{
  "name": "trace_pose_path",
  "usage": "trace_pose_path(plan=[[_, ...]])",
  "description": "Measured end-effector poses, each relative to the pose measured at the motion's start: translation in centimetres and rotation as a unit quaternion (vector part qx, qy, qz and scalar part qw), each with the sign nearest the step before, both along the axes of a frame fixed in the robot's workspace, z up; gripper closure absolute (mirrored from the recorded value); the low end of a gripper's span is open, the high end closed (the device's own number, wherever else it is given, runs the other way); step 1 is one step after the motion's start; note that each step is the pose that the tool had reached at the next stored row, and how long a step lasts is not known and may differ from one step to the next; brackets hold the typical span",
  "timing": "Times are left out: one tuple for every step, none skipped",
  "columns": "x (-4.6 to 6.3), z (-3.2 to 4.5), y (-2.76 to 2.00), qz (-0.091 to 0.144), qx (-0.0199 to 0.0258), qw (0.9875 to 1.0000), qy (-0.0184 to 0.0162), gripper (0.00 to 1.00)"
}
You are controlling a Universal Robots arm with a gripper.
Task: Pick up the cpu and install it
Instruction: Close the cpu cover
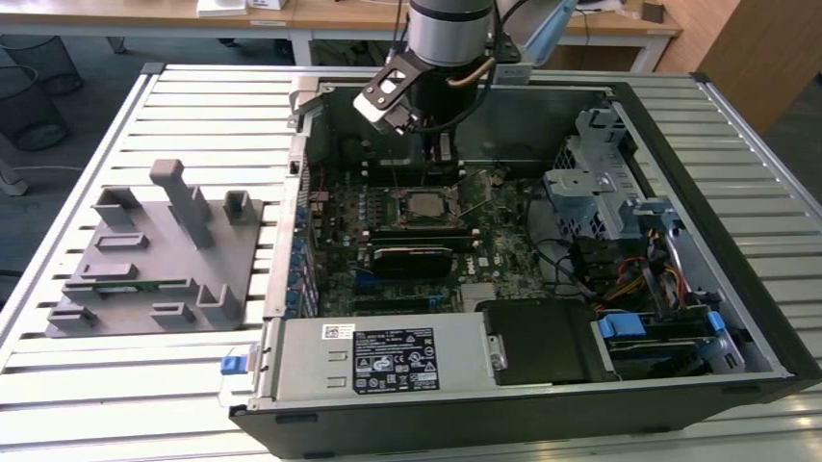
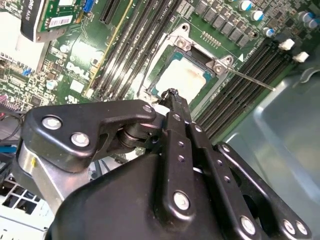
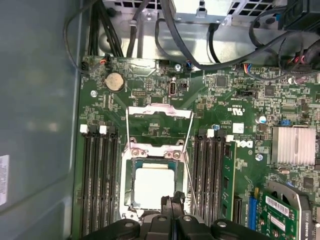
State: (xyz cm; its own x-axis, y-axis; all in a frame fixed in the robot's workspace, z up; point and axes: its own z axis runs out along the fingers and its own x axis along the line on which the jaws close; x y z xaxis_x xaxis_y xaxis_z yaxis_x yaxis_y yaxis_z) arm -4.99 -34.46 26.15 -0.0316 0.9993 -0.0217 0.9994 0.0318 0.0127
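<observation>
The arm (image 1: 449,29) reaches down into the open computer case (image 1: 719,318) lying on the slatted table (image 1: 192,106). Its claw (image 3: 172,201) has its fingers drawn together with nothing between them, the tips poised over one edge of the cpu (image 3: 154,186). The cpu lies flat in its socket on the green motherboard (image 1: 507,245), between the banks of memory slots (image 3: 100,180), with the socket's metal frame (image 3: 159,114) swung open beside it; whether the tips touch the chip, I cannot tell. On the exterior view's left, a grey holder block (image 1: 154,260) sits on the table beside the case.
</observation>
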Motion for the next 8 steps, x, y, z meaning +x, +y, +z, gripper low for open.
trace_pose_path(plan=[[0.00, 0.07, 0.00, 0.000, 0.0025, 1.0000, -0.0002, 0.89], [-0.01, 0.11, 0.00, 0.000, 0.0062, 1.0000, -0.0003, 0.89], [-0.01, 0.13, 0.00, 0.000, 0.0110, 0.9999, -0.0004, 0.89], [-0.01, 0.15, 0.00, 0.000, 0.0157, 0.9999, -0.0004, 0.89], [-0.01, 0.16, 0.00, 0.000, 0.0178, 0.9998, -0.0003, 0.89], [-0.01, 0.15, 0.00, 0.000, 0.0181, 0.9998, -0.0004, 0.89], [-0.01, 0.15, 0.00, 0.000, 0.0181, 0.9998, -0.0004, 0.89], [0.01, 0.16, 0.00, 0.000, 0.0181, 0.9998, -0.0003, 0.89]])
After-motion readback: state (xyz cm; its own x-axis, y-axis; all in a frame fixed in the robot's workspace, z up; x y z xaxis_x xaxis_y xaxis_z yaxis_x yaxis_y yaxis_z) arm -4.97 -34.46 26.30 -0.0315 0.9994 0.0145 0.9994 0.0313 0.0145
